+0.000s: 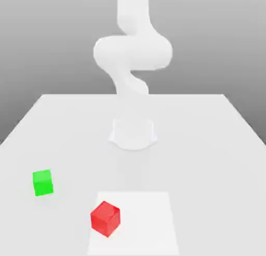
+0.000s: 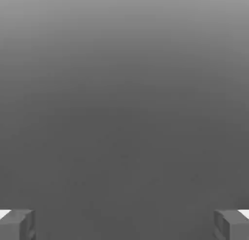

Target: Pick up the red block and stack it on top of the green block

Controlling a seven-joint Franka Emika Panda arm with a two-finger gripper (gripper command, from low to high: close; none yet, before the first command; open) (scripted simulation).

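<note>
The red block (image 1: 105, 217) sits turned at an angle near the table's front edge, on the left part of a paler square patch. The green block (image 1: 42, 182) rests on the table further toward the exterior view's left and a little farther back, well apart from the red one. In the hand view my gripper (image 2: 124, 225) is open: its grey fingertips (image 2: 17, 225) stand far apart with nothing between them, facing a plain grey background. The white arm (image 1: 132, 52) rises from its base and leaves the exterior view at the top.
The arm's round base (image 1: 133, 133) stands at the middle of the white table (image 1: 208, 146). A paler square patch (image 1: 150, 218) marks the table's front centre.
</note>
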